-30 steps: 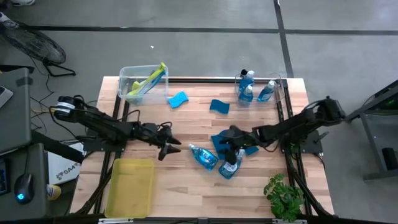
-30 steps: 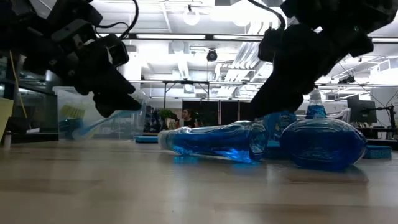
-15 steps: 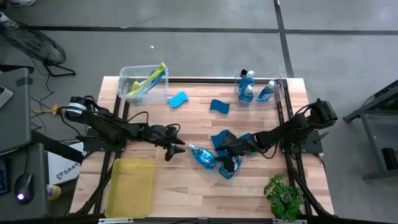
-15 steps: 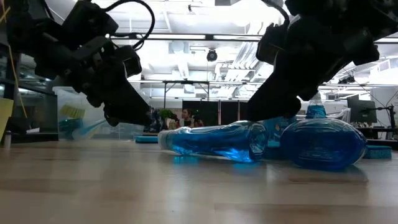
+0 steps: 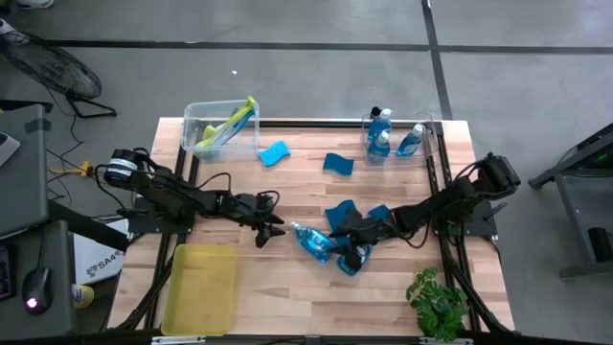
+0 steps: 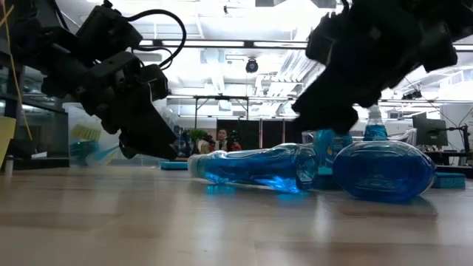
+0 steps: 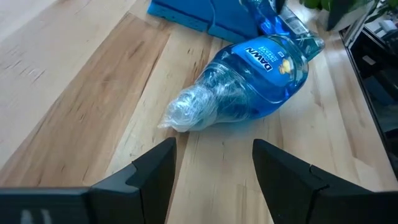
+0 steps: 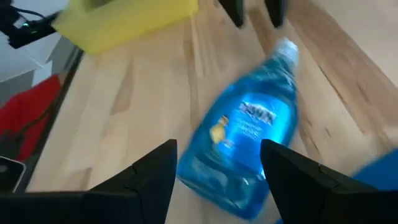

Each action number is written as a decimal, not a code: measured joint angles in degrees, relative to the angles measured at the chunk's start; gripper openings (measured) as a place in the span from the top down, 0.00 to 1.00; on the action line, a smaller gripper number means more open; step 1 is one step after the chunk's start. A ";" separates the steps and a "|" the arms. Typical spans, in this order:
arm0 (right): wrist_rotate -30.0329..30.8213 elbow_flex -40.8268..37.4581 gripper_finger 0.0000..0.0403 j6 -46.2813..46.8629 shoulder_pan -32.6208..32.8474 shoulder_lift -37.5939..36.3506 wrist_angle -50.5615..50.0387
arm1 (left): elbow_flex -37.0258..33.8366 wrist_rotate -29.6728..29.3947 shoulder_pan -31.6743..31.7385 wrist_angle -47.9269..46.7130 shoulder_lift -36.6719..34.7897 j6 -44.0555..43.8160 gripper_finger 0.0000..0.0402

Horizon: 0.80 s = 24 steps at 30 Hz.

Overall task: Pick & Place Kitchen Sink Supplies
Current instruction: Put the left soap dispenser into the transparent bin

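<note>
We see the left claw (image 5: 271, 231) low over the bench (image 5: 287, 297), fingers spread wide and empty, aimed at the cap end of a soap bottle (image 5: 312, 241) lying on its side mid-bench, while the right claw (image 5: 347, 237), also wide and empty, hovers at that bottle's other end, over a second bottle (image 5: 351, 260) lying beside sponges (image 5: 343, 213). Two more sponges (image 5: 273, 152) lie farther back, brushes (image 5: 230, 123) sit in the left bin (image 5: 192, 117) and three bottles (image 5: 380, 134) in the right bin (image 5: 436, 134)
</note>
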 joint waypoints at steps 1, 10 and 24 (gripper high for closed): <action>0.47 0.70 0.45 -0.82 0.30 0.00 -0.36 | 0.00 -0.01 0.00 0.00 0.00 0.07 0.48; 3.10 9.65 0.45 -2.22 -0.38 0.00 -16.64 | -0.01 -0.38 0.01 0.04 0.00 0.97 0.48; -1.83 23.07 0.45 1.33 -3.39 9.63 -31.68 | 0.11 1.50 0.02 1.03 0.02 0.62 0.48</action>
